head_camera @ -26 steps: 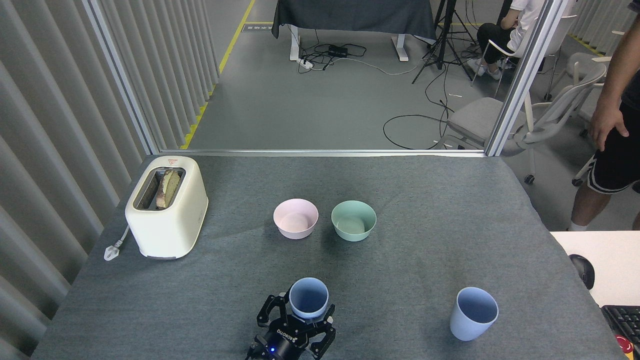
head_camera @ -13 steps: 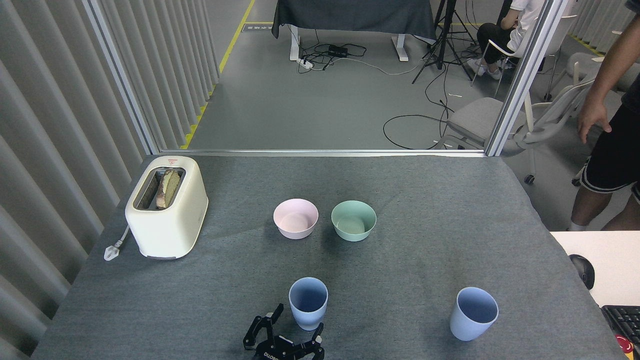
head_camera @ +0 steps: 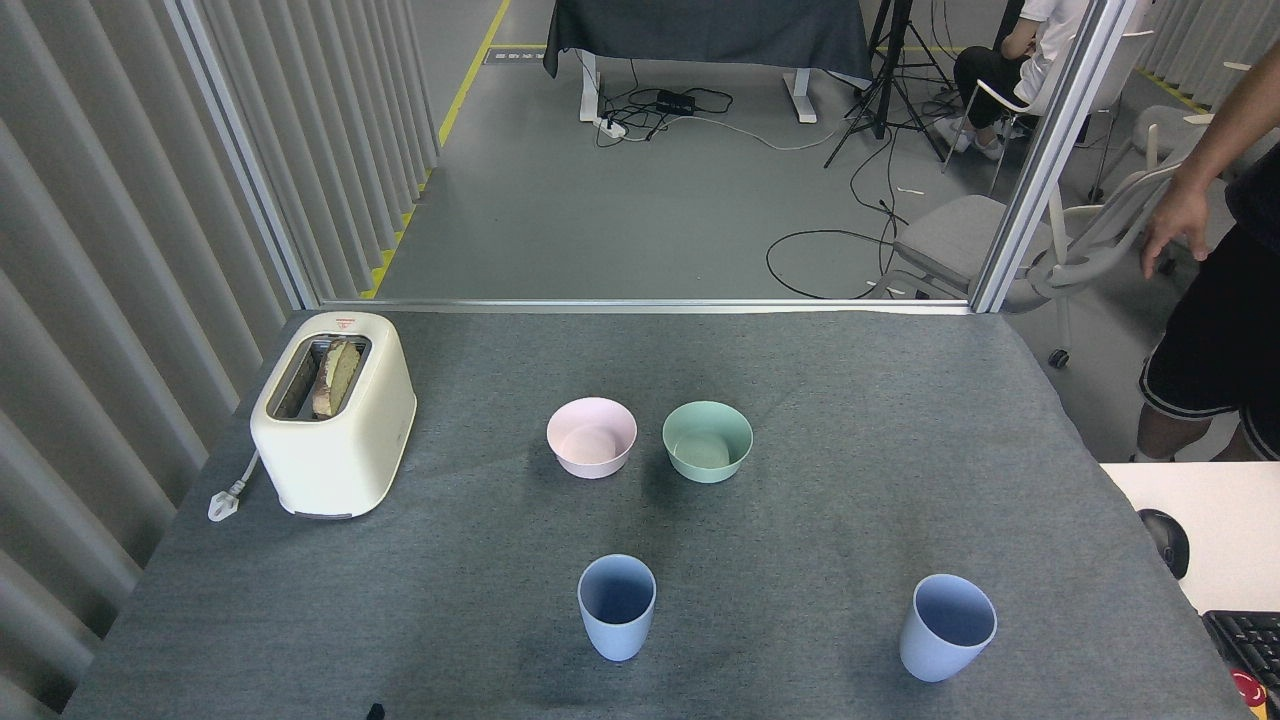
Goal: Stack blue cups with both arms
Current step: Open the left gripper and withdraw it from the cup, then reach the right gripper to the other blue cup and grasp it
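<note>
Two blue cups stand upright and apart on the grey table cloth (head_camera: 800, 380). One blue cup (head_camera: 617, 606) is near the front at the middle. The other blue cup (head_camera: 946, 627) is at the front right, leaning slightly in this view. Both are empty, and nothing touches either one. Neither arm shows in the head view. Only a tiny dark speck (head_camera: 375, 711) sits at the bottom edge, too small to identify.
A pale pink bowl (head_camera: 591, 436) and a mint-green bowl (head_camera: 707, 440) stand side by side behind the middle cup. A cream toaster (head_camera: 333, 412) with bread is at the left. A person (head_camera: 1210, 300) stands beyond the table's right edge, near a white desk (head_camera: 1200, 510).
The black gripper that stood around the middle cup let go of it and drew back down out of the view. The cup stays in place. The person on the right shifted.
</note>
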